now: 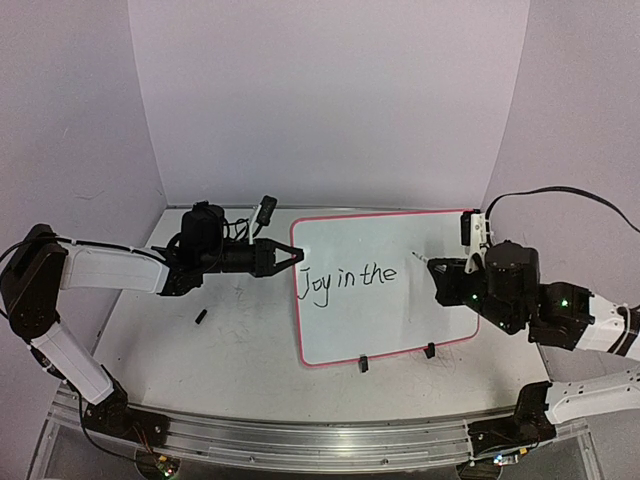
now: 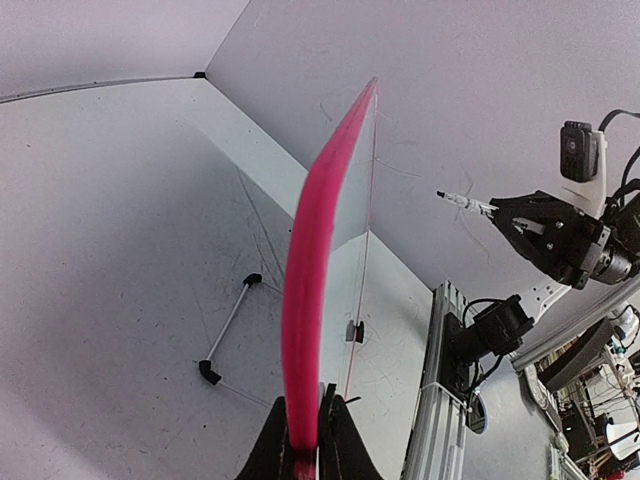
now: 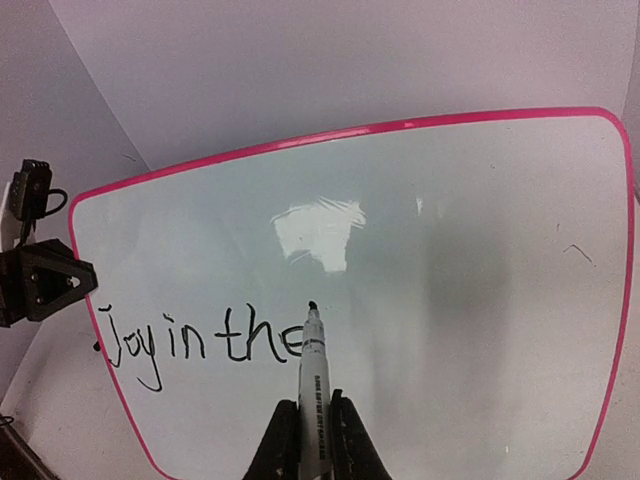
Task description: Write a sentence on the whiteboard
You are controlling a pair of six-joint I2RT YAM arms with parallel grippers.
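The whiteboard [image 1: 385, 290] occupies the centre-right of the grey tabletop [image 1: 170, 350], between the two arms, with its pink-red border visible on all sides in the top view. Two small black clips [image 1: 363, 364] sit on its near long edge. The left gripper [image 1: 290, 255] reaches in horizontally from the left. In the left wrist view its fingers [image 2: 335, 445] are pressed together on the pink edge of the board [image 2: 310, 250], which runs edge-on up the frame away from the claw. The right gripper [image 3: 313, 445] is clamped on a black-tipped marker [image 3: 313, 370], held upright between both fingers. The marker tip points at the board face just to the right of the last written letter. Contact between tip and surface cannot be confirmed from these views. The black handwriting [image 1: 345, 280] reads "Joy in the" and runs across the left half of the board, starting near the gripped edge. The right half of the board face is unwritten apart from a few faint marks. A small black cylindrical object [image 1: 201, 317] lies on the tabletop to the left of the board, below the left arm and well apart from both grippers.
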